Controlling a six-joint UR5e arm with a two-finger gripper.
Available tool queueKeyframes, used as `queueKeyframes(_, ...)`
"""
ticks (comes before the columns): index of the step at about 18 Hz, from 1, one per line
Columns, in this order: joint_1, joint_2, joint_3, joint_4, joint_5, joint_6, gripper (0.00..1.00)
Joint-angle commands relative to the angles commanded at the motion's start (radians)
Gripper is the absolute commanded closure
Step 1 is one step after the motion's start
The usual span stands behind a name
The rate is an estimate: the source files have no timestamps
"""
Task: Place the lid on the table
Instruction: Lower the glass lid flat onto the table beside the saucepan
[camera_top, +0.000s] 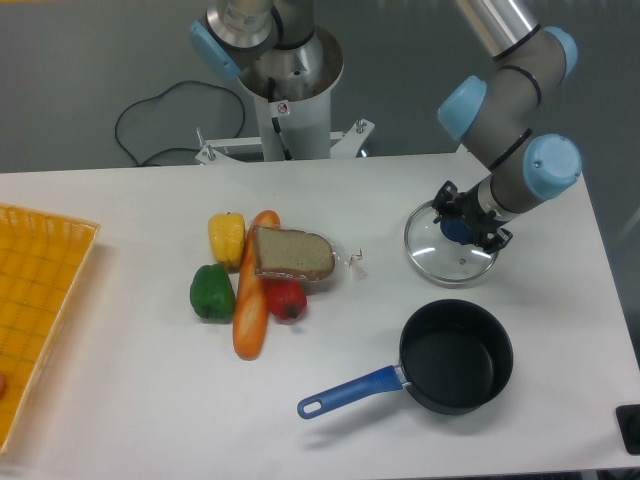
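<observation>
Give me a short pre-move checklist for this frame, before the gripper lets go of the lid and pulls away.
1. Gripper at the blue knob of the lid: ok, it sits right over the knob.
2. Jaws closed on the knob: cannot tell, the gripper body hides them.
3. Lid resting flat on the table: cannot tell, contact is not visible from this angle.
4. Lid off the saucepan: ok, the pan stands open, nearer the camera.
5. Lid apart from the saucepan rim: ok, white table shows between them.
6. Vegetables and bread away from the lid: ok, well to the side.
</observation>
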Motion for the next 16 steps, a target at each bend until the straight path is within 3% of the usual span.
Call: queueKeyframes(16, -0.002, -0.003, -0.021, 0.028, 0.002, 0.002, 0.36)
